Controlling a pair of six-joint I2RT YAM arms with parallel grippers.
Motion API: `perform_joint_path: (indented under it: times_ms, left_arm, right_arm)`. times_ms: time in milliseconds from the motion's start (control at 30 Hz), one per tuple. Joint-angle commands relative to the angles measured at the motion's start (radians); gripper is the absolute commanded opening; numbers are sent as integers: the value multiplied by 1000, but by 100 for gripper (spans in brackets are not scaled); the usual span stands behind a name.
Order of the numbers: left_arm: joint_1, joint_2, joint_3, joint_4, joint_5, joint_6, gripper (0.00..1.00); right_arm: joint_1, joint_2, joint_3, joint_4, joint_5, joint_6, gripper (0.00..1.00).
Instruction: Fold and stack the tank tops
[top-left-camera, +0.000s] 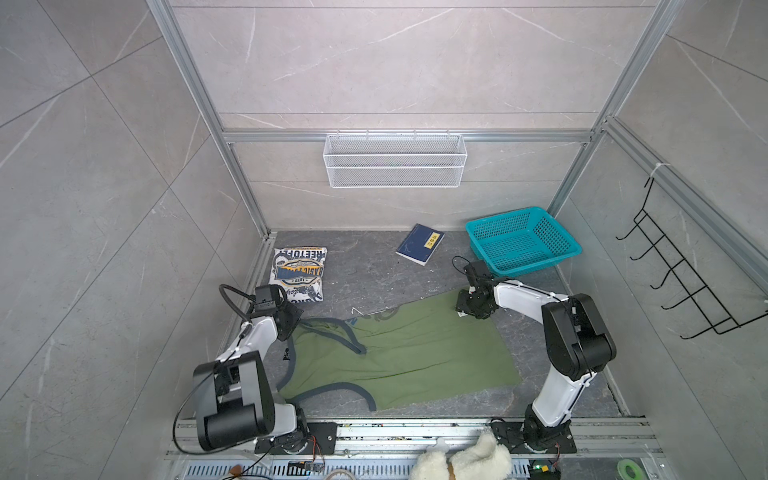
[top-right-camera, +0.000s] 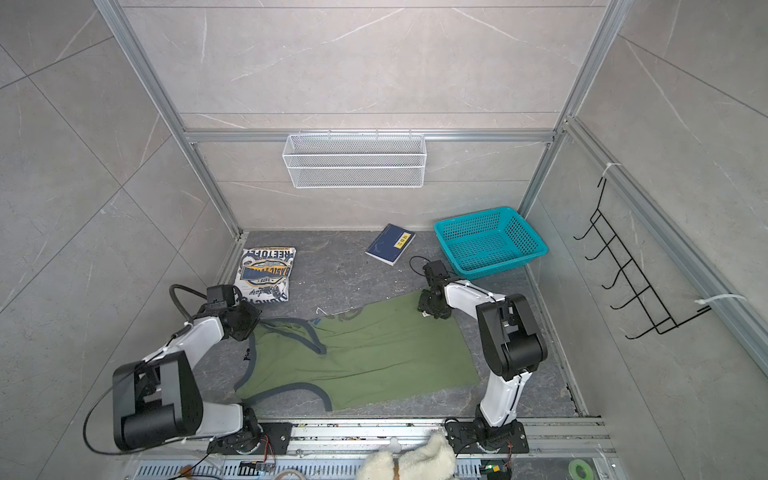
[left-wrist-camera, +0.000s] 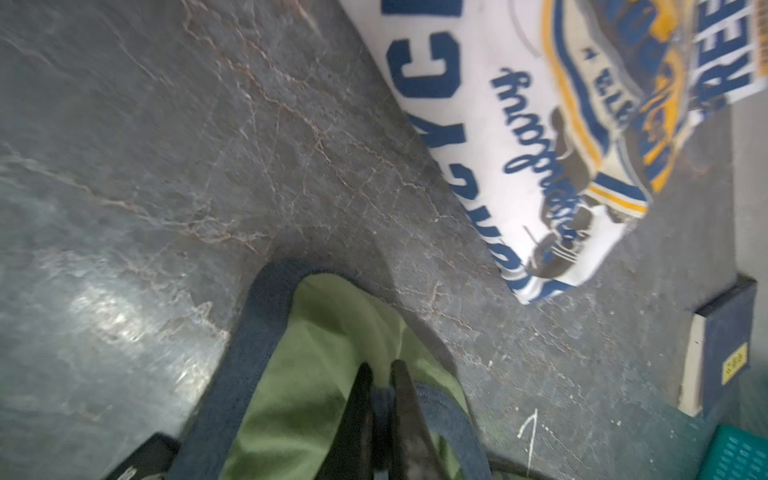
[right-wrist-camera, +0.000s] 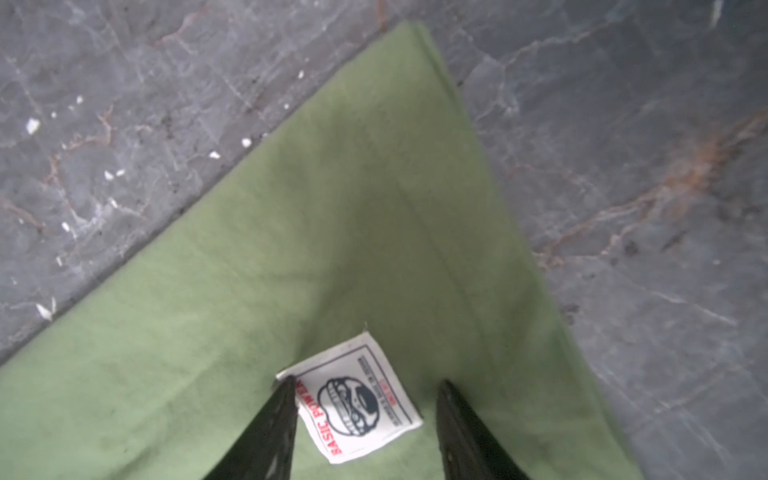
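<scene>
Left gripper (left-wrist-camera: 381, 366), clamped on olive top strap (left-wrist-camera: 324, 332)

1. Both top views look steeply down from high onto the dark grey marbled table (top-left-camera: 374, 270); they share nearly the whole scene;
2. left wrist view: close above the olive green cloth tank top (left-wrist-camera: 316, 353), facing the folded white printed tank top (left-wrist-camera: 478, 166);
3. right wrist view: close over a corner of that green top (right-wrist-camera: 332, 208).

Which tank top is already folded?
The white tank top, a compact rectangle at the far left with its badge print facing up. The olive green tank top lies spread out flat, unfolded.
</scene>
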Motion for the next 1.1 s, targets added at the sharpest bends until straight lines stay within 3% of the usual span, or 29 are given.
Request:
perform_joint_path:
  times_ms: [0, 133, 267, 533, 667, 867, 933, 1000, 1067]
  left_arm:
    - [3, -162, -45, 30, -17, 18, 2]
    - [4, -301, -174, 60, -33, -17, 0]
    - [7, -366, -257, 19, -123, -36, 2]
    - [31, -263, -298, 4, -176, -83, 1]
    - [87, -252, -293, 1, -195, -86, 3]
    - [125, -176, -239, 9, -152, -38, 5]
    - [125, -158, -236, 10, -112, -27, 15]
    - [124, -173, -236, -2, -91, -22, 38]
    - [124, -223, -232, -26, -78, -11, 52]
  right_arm:
    - [-25, 37, -6, -21, 0, 41, 56]
    - [-37, 38, -16, -27, 16, 58, 56]
    - [-46, 39, -21, -33, 23, 64, 56]
    - [-57, 44, -20, -59, 64, 80, 55]
    - [-73, 43, -20, -63, 60, 91, 52]
    - [-76, 47, -17, -62, 52, 93, 52]
    - [-76, 44, -21, -55, 47, 89, 53]
    - [-76, 29, -26, -41, 40, 74, 53]
    - [-75, -10, -24, -49, 33, 55, 53]
